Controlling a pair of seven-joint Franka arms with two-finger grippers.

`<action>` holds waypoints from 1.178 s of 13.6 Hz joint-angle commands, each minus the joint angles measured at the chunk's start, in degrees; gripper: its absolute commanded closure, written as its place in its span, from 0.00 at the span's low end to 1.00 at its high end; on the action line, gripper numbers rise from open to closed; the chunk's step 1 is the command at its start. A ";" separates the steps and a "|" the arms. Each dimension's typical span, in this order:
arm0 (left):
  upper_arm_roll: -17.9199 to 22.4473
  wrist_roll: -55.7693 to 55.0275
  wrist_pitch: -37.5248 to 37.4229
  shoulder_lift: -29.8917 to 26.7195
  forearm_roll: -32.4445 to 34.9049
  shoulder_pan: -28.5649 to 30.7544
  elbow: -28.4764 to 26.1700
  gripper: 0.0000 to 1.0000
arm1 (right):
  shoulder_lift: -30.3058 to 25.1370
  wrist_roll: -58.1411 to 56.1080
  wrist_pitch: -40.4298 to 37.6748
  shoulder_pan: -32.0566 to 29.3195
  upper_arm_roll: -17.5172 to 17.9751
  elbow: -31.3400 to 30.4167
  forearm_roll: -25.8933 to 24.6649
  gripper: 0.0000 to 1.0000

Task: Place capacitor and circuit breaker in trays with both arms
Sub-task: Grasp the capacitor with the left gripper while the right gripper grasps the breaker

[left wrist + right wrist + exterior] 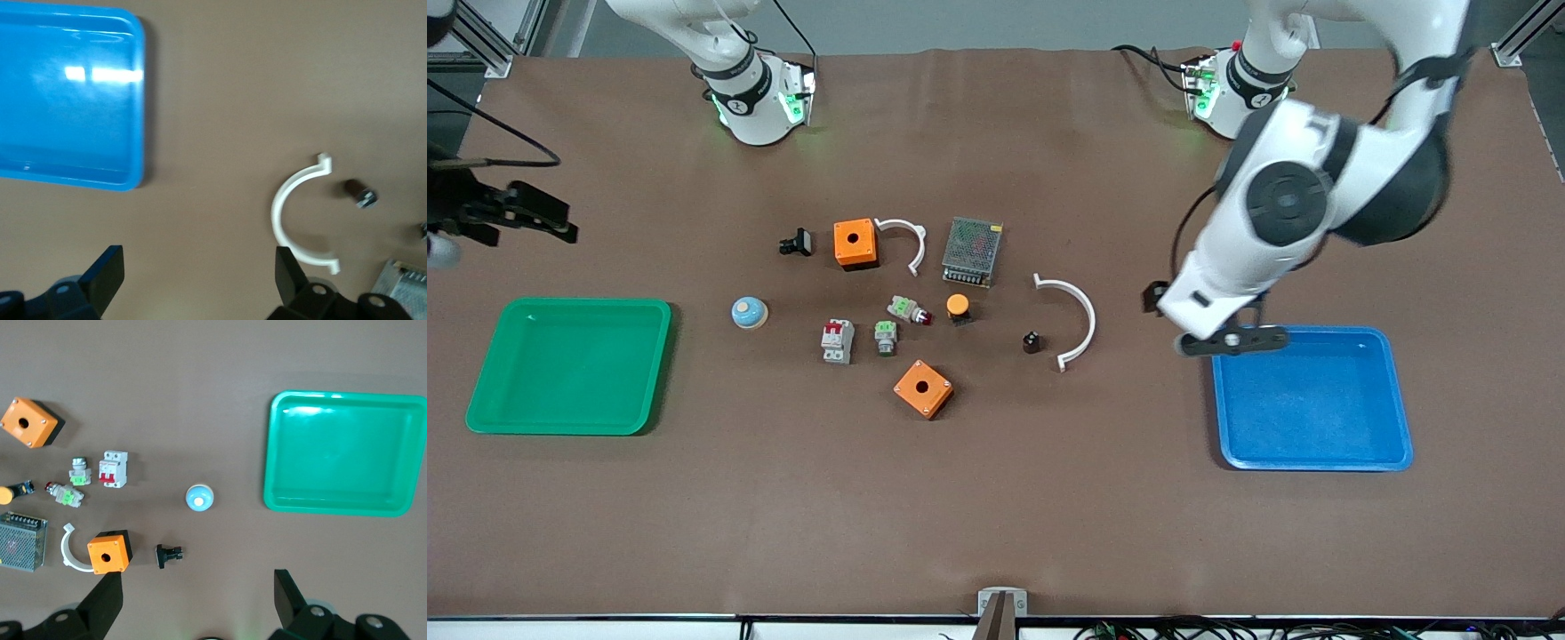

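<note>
The capacitor (1032, 341) is a tiny black cylinder on the brown table beside a large white curved piece (1063, 359); it also shows in the left wrist view (360, 193). The circuit breaker (837, 340), white-grey with red levers, lies nearer the right arm's end and shows in the right wrist view (113, 469). My left gripper (1232, 341) hangs open and empty over the edge of the blue tray (1316, 464), its jaws (200, 273) wide apart. My right gripper (551, 222) is held high over the right arm's end of the table, open and empty (198, 600).
A green tray (569, 304) lies at the right arm's end. Two orange boxes (855, 243) (923, 388), a mesh power supply (971, 252), a small white curved piece (903, 238), a blue dome button (748, 312), green-topped grey parts (886, 336), an orange-capped button (958, 307) and a black clip (796, 242) lie mid-table.
</note>
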 commanded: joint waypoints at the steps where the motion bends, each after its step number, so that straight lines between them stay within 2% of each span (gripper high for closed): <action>1: 0.19 -11.37 7.88 5.81 1.20 -4.04 0.91 0.01 | 2.59 0.77 -0.68 2.84 -0.13 0.96 0.85 0.00; 3: 0.19 -19.20 14.47 9.68 1.20 -6.94 1.08 0.01 | 4.00 2.69 -0.42 4.51 -0.13 1.05 0.94 0.00; 8: 0.10 -34.60 24.34 17.95 1.02 -12.66 1.35 0.10 | 8.05 7.36 4.41 9.53 -0.13 0.00 2.42 0.00; 9: 0.19 -35.57 24.78 19.00 1.02 -13.45 1.35 0.16 | 8.66 7.36 5.02 10.31 -0.13 -0.62 2.95 0.00; 12: 0.19 -36.99 27.33 21.29 1.02 -14.33 1.35 0.27 | 9.37 8.76 12.38 12.78 -0.13 -6.92 4.97 0.00; 15: 0.27 -37.08 29.79 22.79 1.02 -14.42 1.35 0.30 | 9.37 12.79 22.22 15.76 -0.13 -14.84 5.95 0.00; 16: 0.28 -37.08 30.06 23.23 0.94 -14.34 1.43 0.38 | 9.28 13.59 25.22 16.38 -0.13 -17.21 5.95 0.00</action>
